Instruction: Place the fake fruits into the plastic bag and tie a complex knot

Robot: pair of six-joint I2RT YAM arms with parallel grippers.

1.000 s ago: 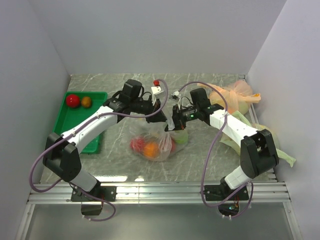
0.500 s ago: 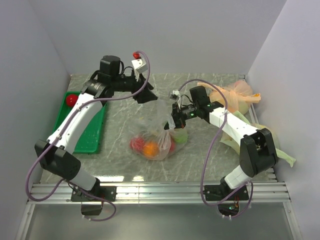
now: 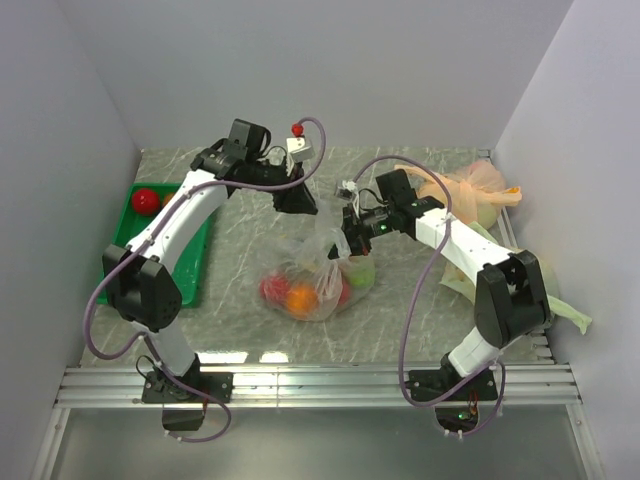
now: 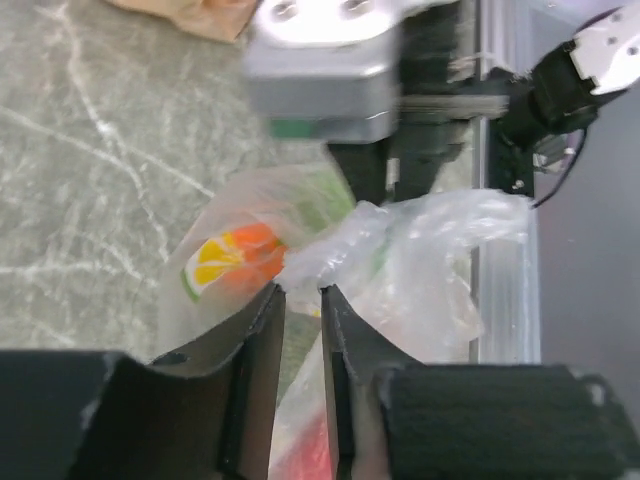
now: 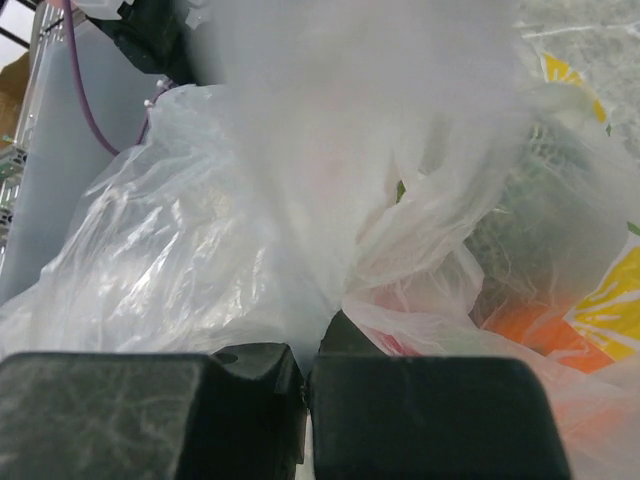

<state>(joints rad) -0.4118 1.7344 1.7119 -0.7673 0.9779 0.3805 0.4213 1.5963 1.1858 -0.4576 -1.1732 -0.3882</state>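
Left tool (image 3: pixel 298 203) hangs over the top of the plastic bag (image 3: pixel 310 260), which sits mid-desk (image 3: pixel 240 330), while the right tool (image 3: pixel 347 243) pinches the bag's gathered upper film from the other side. Inside the bag, the fake fruits (image 3: pixel 302 298) read as one orange, one light green and one red, with a second red patch that may be another, since the film blurs the count. One more red ball (image 3: pixel 146 200) lies in the single green tray (image 3: pixel 195 270), part of which the left arm covers. One orange-tinted bag (image 3: pixel 470 195) and one pale green bag (image 3: pixel 565 312) lie at the right edge, so there are three bags, two arms and two tools. From the left wrist, the left tool (image 4: pixel 300 295) shows its fingers a narrow gap apart, with a twisted strand of the plastic bag (image 4: pixel 430 260) at their tips; whether the strand is pinched cannot be told. The right tool (image 4: pixel 392 190) comes down into the same bunched film. From the right wrist, the right tool (image 5: pixel 305 385) has its fingers pressed together on the plastic bag (image 5: pixel 200 270), and film billows up from between them. The step in hand appears to be the knot. The next move likely calls for the left tool to secure its strand and then cross it over the right-held one under gentle tension.
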